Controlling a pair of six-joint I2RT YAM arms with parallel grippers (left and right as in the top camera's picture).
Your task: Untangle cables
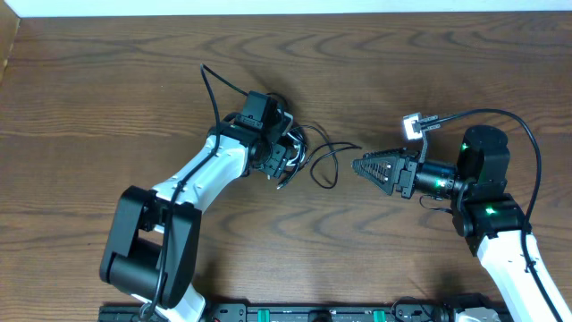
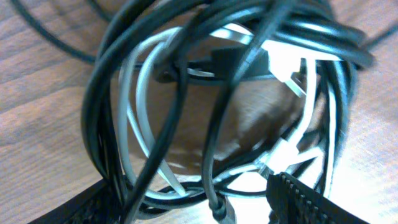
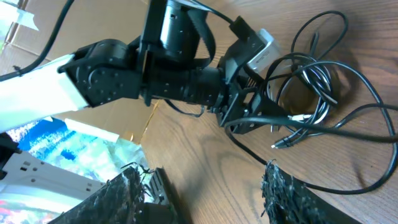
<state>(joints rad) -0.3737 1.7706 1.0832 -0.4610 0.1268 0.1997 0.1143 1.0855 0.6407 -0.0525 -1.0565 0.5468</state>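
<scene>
- Overhead: bright, even light from above. The table [image 1: 89,107] grain is sharp, with only soft, faint shadows beside the arms [image 1: 201,174].
- Left wrist: cables [image 2: 106,81] sit very near the lens, soft and out of focus. The white cable [image 2: 292,68] is blown out at right, and the wood has a pale sheen.
- Right wrist: right fingers [image 3: 292,193] blurred at the near edge. The middle distance is sharp.

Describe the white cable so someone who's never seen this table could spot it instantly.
On the wooden table, look near the middle where the left gripper hangs over a tangle of cables. Within that tangle, the white cable is the single pale cord, threaded through loops of black cables.
</scene>
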